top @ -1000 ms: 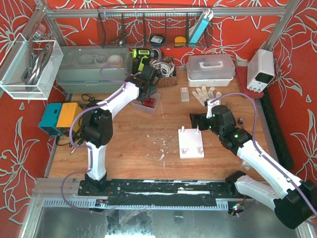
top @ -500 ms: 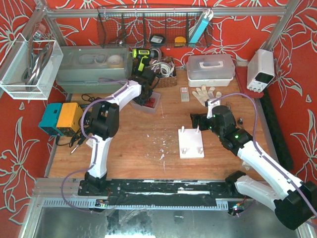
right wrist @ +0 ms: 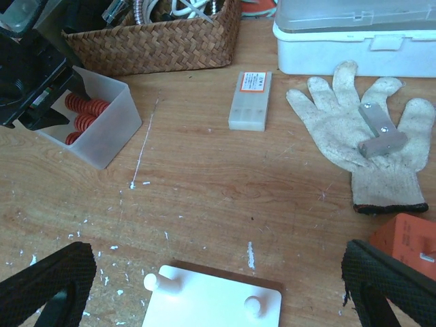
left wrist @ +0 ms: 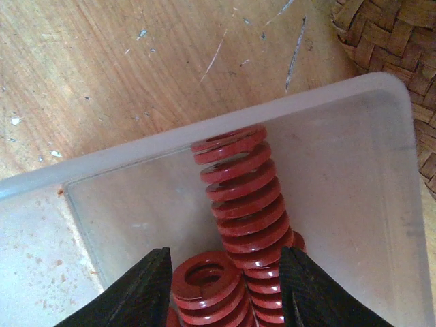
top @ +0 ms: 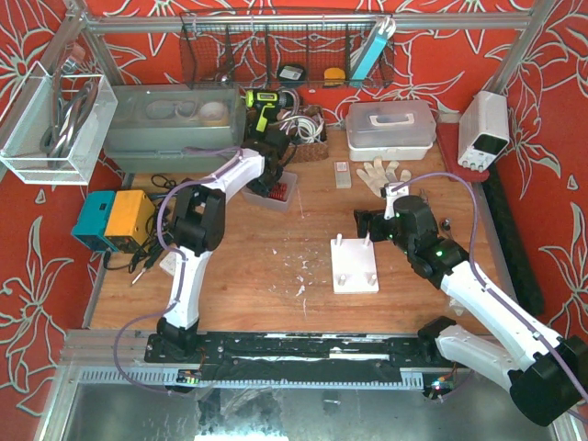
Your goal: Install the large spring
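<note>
The wooden table (top: 276, 266) fills the scene, with both arms reaching out over it from its near edge. The left arm (top: 188, 248) stretches toward the far left, and the right arm (top: 478, 294) bends in from the right. At the back stand a grey lidded tub (top: 170, 129) and a white lidded box (top: 390, 124), with a wicker basket (right wrist: 150, 37) between them. A white base plate (top: 354, 271) lies near the middle of the table, just in front of the right gripper (right wrist: 218, 289), whose jaws are spread wide with nothing between them. A pale work glove (right wrist: 354, 146) lies flat on the right with a small grey bracket (right wrist: 377, 133) on top of it. To its left is a small white block (right wrist: 249, 102) with an orange label. A clear plastic bin (right wrist: 105, 146) sits just in front of the basket and holds several red springs. The left gripper (left wrist: 225, 251) is lowered into it, jaws narrow. The large spring (left wrist: 238, 191) lies lengthwise between them beside a second spring (left wrist: 203, 283) that stands on end. Whether the fingers (left wrist: 139, 293) are pinching it cannot be told. Two pegs (right wrist: 155, 281) stand upright on the plate's far edge.
</note>
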Available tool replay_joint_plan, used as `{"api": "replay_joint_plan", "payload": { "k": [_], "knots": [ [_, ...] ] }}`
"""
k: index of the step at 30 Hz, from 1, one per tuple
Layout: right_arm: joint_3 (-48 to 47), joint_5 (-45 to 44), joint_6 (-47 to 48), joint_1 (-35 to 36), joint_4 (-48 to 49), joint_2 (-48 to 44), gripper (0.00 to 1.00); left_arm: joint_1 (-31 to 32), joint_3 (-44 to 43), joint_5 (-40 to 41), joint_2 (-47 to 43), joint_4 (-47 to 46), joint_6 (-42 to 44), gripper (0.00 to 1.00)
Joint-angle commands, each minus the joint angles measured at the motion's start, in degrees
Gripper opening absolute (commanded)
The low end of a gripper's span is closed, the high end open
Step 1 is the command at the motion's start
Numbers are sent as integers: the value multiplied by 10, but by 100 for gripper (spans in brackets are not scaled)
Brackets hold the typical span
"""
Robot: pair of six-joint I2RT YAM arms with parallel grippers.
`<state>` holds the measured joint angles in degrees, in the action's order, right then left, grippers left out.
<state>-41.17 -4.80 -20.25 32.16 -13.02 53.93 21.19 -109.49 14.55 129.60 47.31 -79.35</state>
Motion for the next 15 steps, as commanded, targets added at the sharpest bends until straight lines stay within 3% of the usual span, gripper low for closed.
{"api": "replay_joint_plan", "payload": {
  "k": [1,15],
  "knots": [
    [7,-14,5,3,1,-4,99,-2,-17,20,26,39,-22,48],
    [8,-24,7,4,2,-2,99,-1,-31,7,68,50,-59,46]
  ]
}}
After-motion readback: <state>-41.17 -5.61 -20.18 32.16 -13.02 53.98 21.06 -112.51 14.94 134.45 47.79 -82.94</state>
